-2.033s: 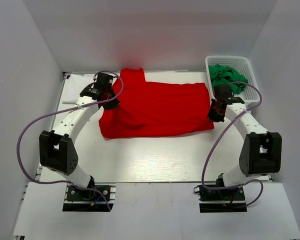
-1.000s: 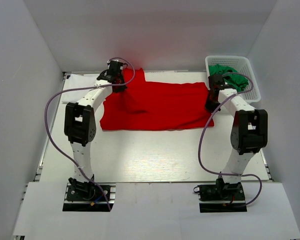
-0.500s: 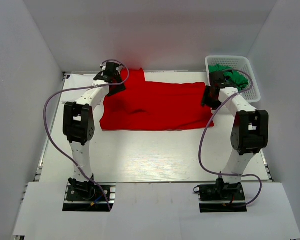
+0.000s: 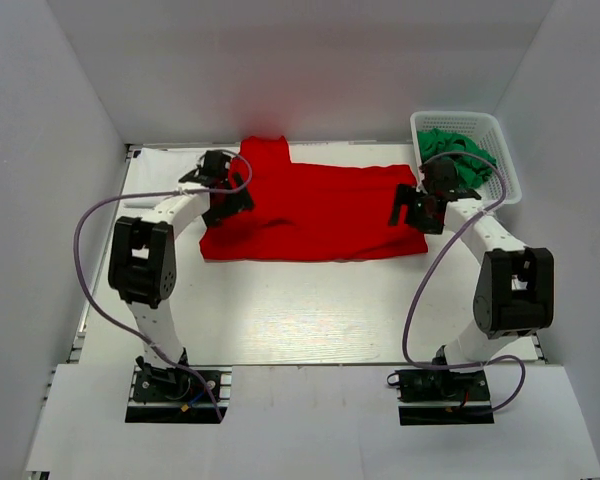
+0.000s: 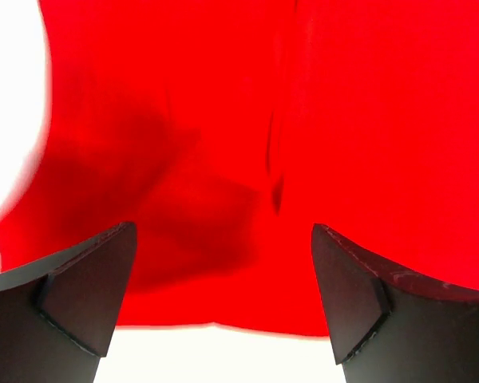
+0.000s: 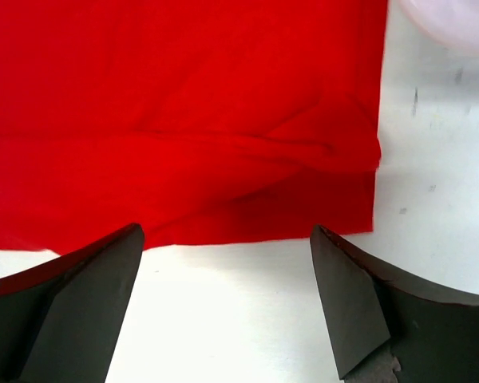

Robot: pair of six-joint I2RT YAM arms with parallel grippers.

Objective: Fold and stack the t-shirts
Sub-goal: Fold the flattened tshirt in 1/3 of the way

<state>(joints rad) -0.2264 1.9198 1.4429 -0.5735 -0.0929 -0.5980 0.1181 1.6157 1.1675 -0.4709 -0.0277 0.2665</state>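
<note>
Red t-shirt (image 4: 310, 212) lies spread out across the far middle of the surface (image 4: 300, 310), cloth layered along its near edge. Left jaws gape wide over its left side, gripping nothing. Right jaws, just as wide, hang over its right corner, empty too. Green t-shirts (image 4: 458, 152) sit bunched in the white basket (image 4: 507, 158), far right.

The left arm (image 4: 175, 212) and the right arm (image 4: 485, 228) were built of white tubular links joined by boxy black joint housings. A thin purple cable (image 4: 78, 245) looped beside each, running down to a black base mount (image 4: 175, 385). The jaws were matte black wedges with bevelled inner faces.
</note>
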